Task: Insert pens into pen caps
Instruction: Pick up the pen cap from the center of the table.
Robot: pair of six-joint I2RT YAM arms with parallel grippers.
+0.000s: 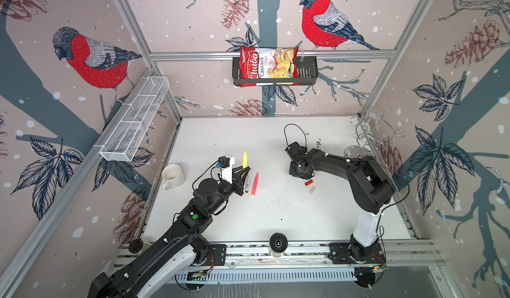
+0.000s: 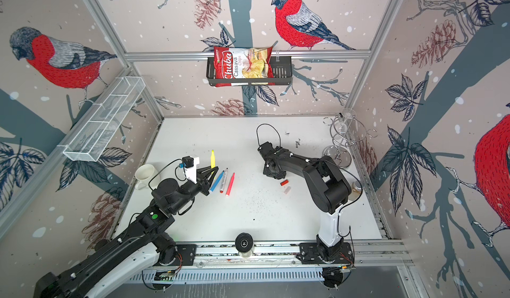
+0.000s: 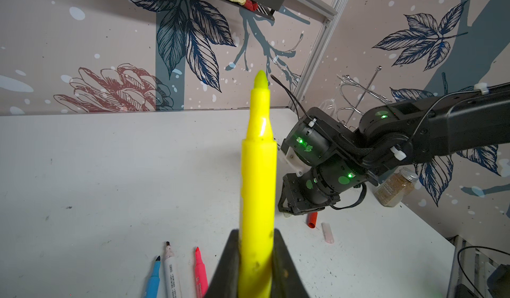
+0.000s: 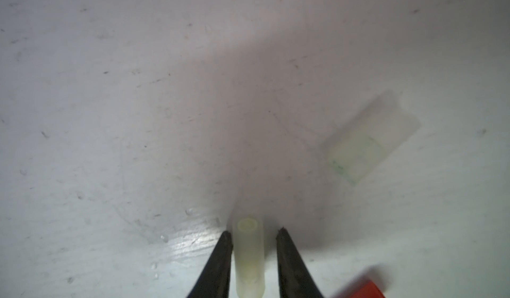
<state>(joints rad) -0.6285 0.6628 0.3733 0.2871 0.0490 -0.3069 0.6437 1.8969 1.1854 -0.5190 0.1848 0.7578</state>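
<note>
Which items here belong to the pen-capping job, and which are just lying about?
Job: yellow pen, blue pen, white pen, pink pen, red cap, translucent cap, second translucent cap.
Lying about: mug, chips bag, wire basket, glass rack, jar.

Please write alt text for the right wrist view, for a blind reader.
The right gripper straddles a whitish translucent cap, with a gap on one side. On the white table, a second translucent cap lies apart; a red cap shows at the edge.
</note>
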